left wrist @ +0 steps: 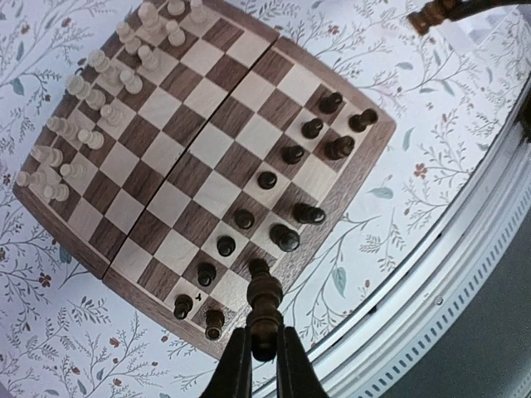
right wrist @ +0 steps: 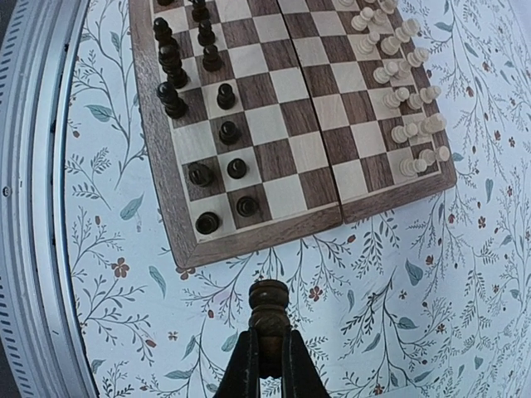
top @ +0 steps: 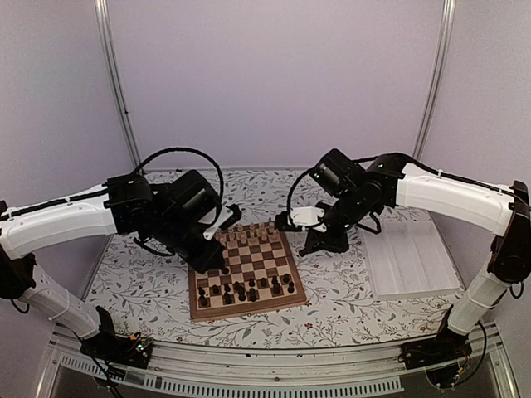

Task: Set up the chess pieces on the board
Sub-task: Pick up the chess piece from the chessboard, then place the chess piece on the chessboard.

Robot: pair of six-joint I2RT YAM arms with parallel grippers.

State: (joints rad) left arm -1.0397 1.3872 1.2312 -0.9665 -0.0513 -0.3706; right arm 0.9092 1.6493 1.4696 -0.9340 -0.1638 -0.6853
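The desk (top: 348, 298), under a flower-print cloth, fills the lower half of the top view. The board (top: 249, 309) lies at its middle and a white tray (top: 411, 261) sits well apart at the right.

The left arm (top: 58, 220) reaches in from the left edge and the right arm (top: 448, 195) from the right. Both bend down at the wrist, so each camera looks steeply onto the checks. This pose probably keeps a carried piece upright for setting down.

On the board, the pale chessmen (left wrist: 91, 99) crowd the upper left in the left wrist view. The dark chessmen (left wrist: 284, 238) run along the right and lower side. The inner dark row looks full, while the edge row shows gaps. I judge the task well along, with those edge squares the likely targets.

The left hand (left wrist: 264, 344), at the bottom centre of its view, is clamped on a tall dark piece (left wrist: 265, 298). It grips the piece near one end and the piece points away from the camera. The piece hangs over the board's near edge beside the dark edge row, in what looks like a lining-up step.

The right hand (right wrist: 270, 348), at the bottom centre of its own view, is clamped on a second dark piece (right wrist: 270, 307). It hangs over bare cloth just off the board's edge. The other dark men sit at the upper left of that view, perhaps because this hand is waiting its turn.
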